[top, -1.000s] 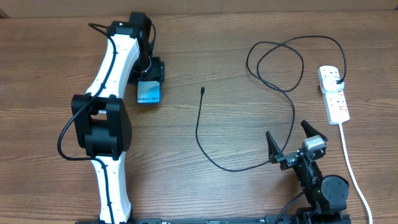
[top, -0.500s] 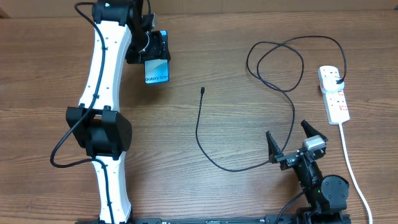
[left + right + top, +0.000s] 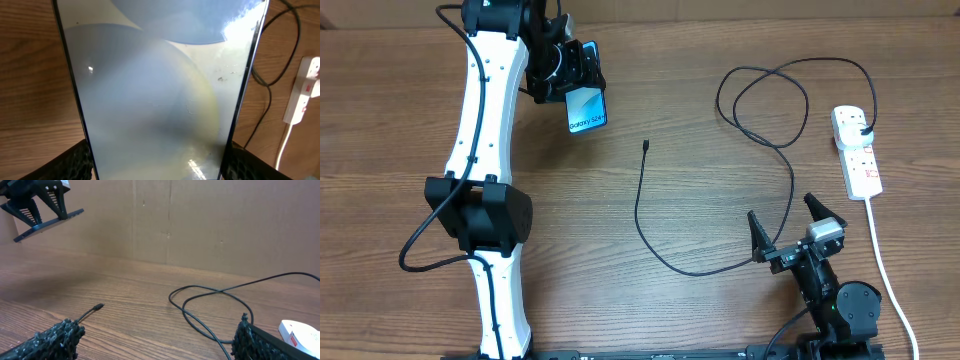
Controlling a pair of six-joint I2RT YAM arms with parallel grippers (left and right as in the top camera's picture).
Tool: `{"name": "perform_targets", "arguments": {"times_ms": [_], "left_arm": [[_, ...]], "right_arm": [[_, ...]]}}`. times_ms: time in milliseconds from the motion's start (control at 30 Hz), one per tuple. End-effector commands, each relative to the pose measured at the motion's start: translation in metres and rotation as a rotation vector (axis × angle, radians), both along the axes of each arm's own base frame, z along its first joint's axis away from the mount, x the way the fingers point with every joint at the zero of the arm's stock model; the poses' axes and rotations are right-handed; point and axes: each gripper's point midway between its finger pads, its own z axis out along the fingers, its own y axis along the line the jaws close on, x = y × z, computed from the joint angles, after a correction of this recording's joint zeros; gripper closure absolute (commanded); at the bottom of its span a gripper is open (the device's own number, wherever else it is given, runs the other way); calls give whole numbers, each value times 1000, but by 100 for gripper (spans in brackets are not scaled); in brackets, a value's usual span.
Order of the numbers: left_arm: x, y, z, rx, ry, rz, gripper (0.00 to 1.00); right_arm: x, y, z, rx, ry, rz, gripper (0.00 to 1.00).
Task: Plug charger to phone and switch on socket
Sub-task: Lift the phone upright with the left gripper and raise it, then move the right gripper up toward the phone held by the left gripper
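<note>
My left gripper (image 3: pixel 570 75) is shut on the phone (image 3: pixel 587 108) and holds it above the table at the far left; its blue-grey screen fills the left wrist view (image 3: pixel 155 95). The phone also shows raised in the right wrist view (image 3: pixel 47 222). The black charger cable (image 3: pixel 640 215) lies loose on the table, its connector tip (image 3: pixel 647 146) free near the middle, also in the right wrist view (image 3: pixel 98 307). Its plug sits in the white socket strip (image 3: pixel 858 152) at the right. My right gripper (image 3: pixel 787 228) is open and empty near the front right.
The socket's thick white cord (image 3: pixel 885 265) runs down the right edge toward the front. The black cable loops (image 3: pixel 760 100) at the back right. A brown cardboard wall (image 3: pixel 200 220) stands behind the table.
My left gripper has lifted the phone off the table and carried it up and to the right. The right arm and the cable have not moved.
</note>
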Motion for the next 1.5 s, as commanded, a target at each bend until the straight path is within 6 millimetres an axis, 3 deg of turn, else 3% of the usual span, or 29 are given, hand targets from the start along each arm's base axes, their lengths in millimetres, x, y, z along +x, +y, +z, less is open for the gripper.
{"name": "perform_targets", "arguments": {"times_ms": [0, 233, 533, 733, 933, 1167, 1467], "left_arm": [[2, -8, 14, -63, -2, 47, 33], [1, -18, 19, -143, 42, 113, 39], [1, -17, 19, -146, 58, 136, 37], [4, -17, 20, -149, 42, 135, 37], [5, -18, 20, -150, 39, 135, 37], [6, -17, 21, -153, 34, 138, 37], [7, -23, 24, -190, 35, 129, 37]], "right_arm": [[-1, 2, -1, 4, -6, 10, 0], [-1, 2, -1, 5, -6, 11, 0], [-3, 8, 1, 160, 40, 46, 0], [-10, 21, 23, 177, 39, 128, 0], [-8, 23, 44, 175, 168, 127, 0], [22, 27, 77, 173, 403, 119, 0], [62, 30, 79, 168, 727, 86, 0]]}}
